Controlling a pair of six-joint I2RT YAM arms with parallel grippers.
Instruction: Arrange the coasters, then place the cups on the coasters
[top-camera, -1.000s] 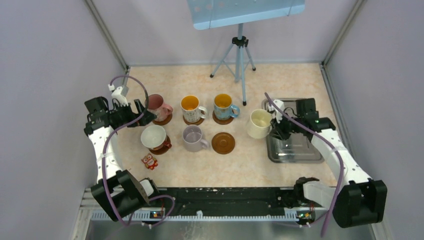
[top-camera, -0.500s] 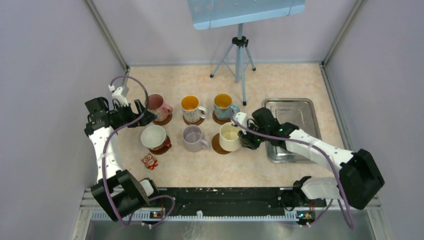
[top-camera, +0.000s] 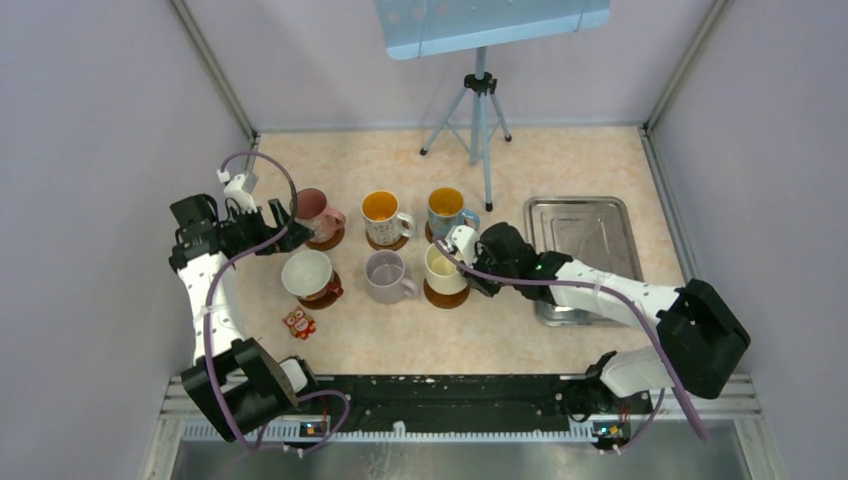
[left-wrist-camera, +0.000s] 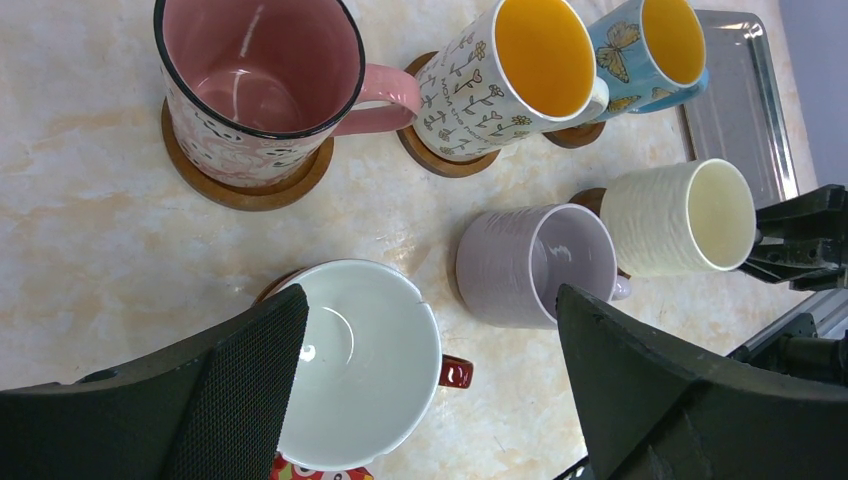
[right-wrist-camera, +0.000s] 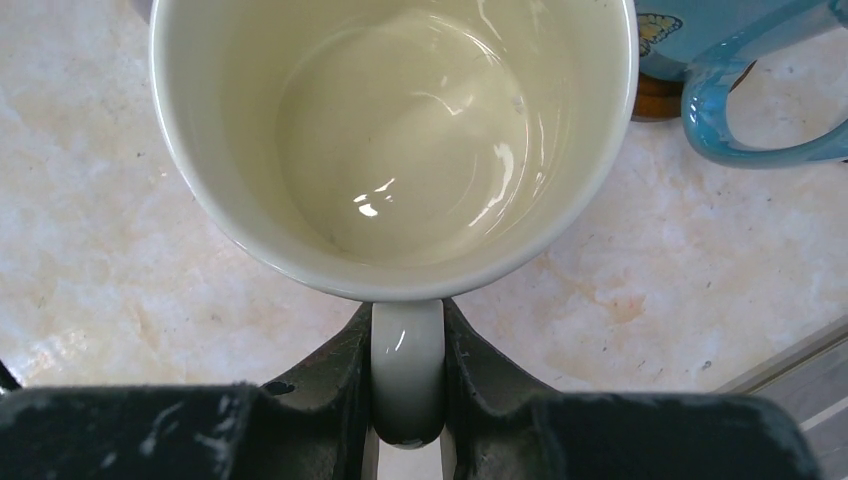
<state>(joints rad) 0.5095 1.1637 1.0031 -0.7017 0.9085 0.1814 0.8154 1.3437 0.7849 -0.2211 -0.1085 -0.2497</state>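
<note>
My right gripper (top-camera: 470, 272) (right-wrist-camera: 408, 400) is shut on the handle (right-wrist-camera: 408, 370) of the cream cup (top-camera: 441, 268) (right-wrist-camera: 395, 130). That cup is over the front right coaster (top-camera: 447, 297); whether it rests on it I cannot tell. The pink cup (top-camera: 312, 210), the white-patterned cup (top-camera: 381, 213) and the blue cup (top-camera: 446, 210) each stand on a dark coaster in the back row. In front, the red cup (top-camera: 307, 273) (left-wrist-camera: 355, 390) stands on a coaster (top-camera: 328, 296) beside the lavender cup (top-camera: 385, 275) (left-wrist-camera: 530, 265). Just left of the pink cup, my left gripper (top-camera: 290, 230) (left-wrist-camera: 432, 300) hangs open and holds nothing.
A steel tray (top-camera: 585, 235) lies at the right, with my right forearm crossing its near part. A small red owl figure (top-camera: 298, 322) stands in front of the red cup. A tripod (top-camera: 478, 110) stands behind the cups.
My right arm has carried the cream cup leftwards from beside the tray to over the front right coaster. The left arm has not moved.
</note>
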